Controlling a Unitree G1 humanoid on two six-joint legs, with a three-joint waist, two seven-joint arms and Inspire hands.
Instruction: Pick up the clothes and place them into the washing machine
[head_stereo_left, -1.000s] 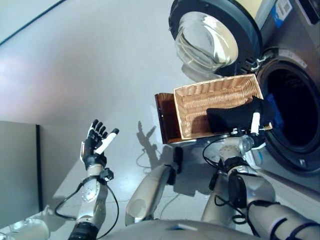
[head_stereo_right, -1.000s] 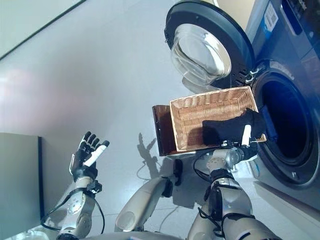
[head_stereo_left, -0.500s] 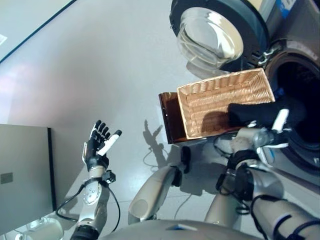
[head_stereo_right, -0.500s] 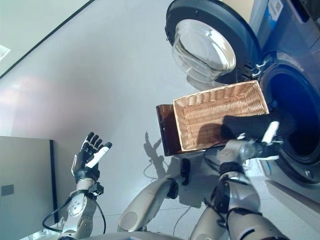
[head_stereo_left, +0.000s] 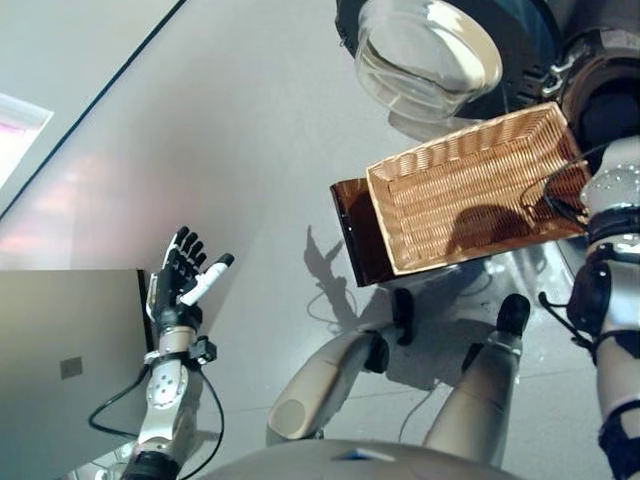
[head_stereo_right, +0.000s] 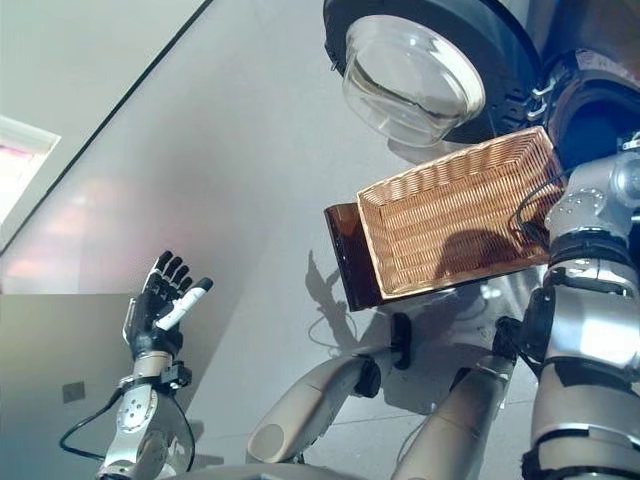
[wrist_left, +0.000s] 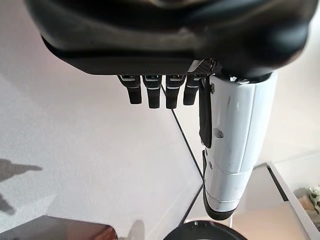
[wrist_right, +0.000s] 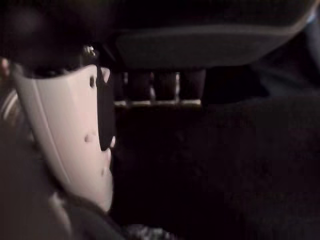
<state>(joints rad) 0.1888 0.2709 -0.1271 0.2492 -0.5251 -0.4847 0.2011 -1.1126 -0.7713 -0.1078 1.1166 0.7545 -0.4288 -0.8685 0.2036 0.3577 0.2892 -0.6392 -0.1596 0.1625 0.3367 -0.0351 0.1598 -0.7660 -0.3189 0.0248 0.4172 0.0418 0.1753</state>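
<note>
The left hand (head_stereo_left: 178, 287) is held up over the grey floor (head_stereo_left: 200, 150), well apart from the work; its fingers (wrist_left: 151, 93) are straight and spread, the white-covered thumb (wrist_left: 231, 145) stands out beside them, and nothing lies between them.

The right arm reaches past the far end of the wicker basket (head_stereo_left: 470, 195) into the dark mouth of the washing machine (head_stereo_right: 590, 90). In the eye views the right hand itself is hidden inside the drum. Its own wrist view shows the right hand (wrist_right: 65, 135) in deep shadow, the white thumb cover to one side and the fingers (wrist_right: 165, 85) only faint shapes; whether they are open or curled cannot be told. Dark cloth (wrist_right: 250, 165) lies just past the fingers, inside the drum, filling most of what shows beyond them; whether the fingers touch it is unclear.

The basket holds no clothes and rests tilted on a brown stand (head_stereo_left: 358, 232), beside the machine's opening. The round glass door (head_stereo_left: 430, 45) hangs open beyond the basket
</note>
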